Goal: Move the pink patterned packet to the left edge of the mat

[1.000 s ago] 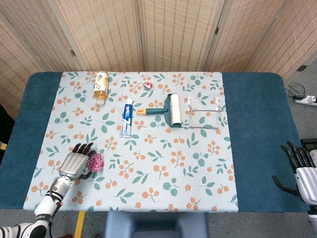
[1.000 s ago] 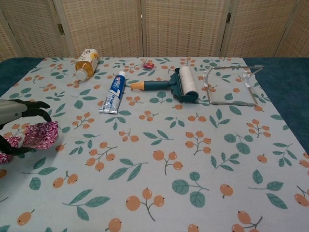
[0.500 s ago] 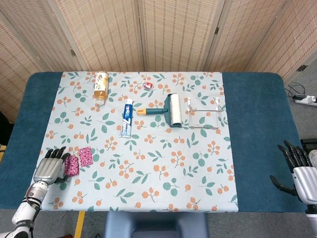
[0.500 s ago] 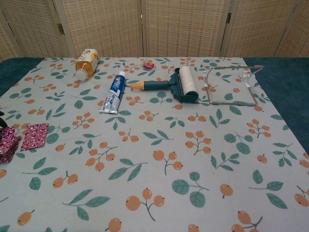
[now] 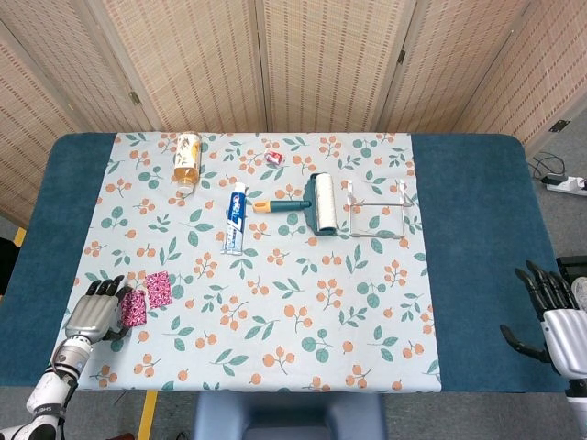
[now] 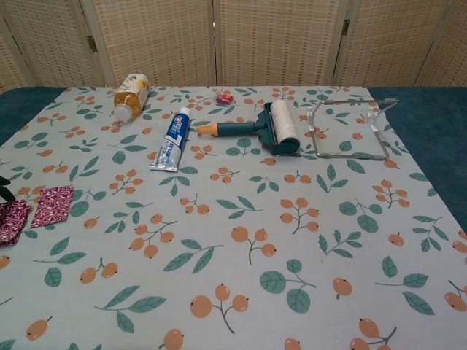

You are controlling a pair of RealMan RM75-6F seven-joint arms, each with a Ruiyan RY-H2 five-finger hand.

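The pink patterned packet (image 5: 147,297) lay flat on the leaf-and-berry mat (image 5: 275,321) near its left edge, showing as two separate pieces: one square panel further in on the mat and a second, darker piece toward the edge. In the chest view the same packet (image 6: 51,205) sat at the far left of the frame, its outer piece partly cut off by the picture's border.

The left hand (image 5: 92,310) rested at the mat's left edge, just beside the packet, back of the hand up and fingers extended forward and a little apart. Its fingertips were close against the outer piece of the packet, though whether they touched it could not be told; nothing was clasped in it. Only a dark fingertip showed in the chest view.

The right hand (image 5: 555,316) hung off the right end of the blue surface (image 5: 477,229), well apart from everything on the mat, its fingers spread and holding nothing.

Further back on the mat lay a bottle (image 5: 187,158) on its side, a toothpaste tube (image 5: 235,218), a lint roller (image 5: 312,203), a wire rack (image 5: 378,213) and a small red item (image 5: 274,158).
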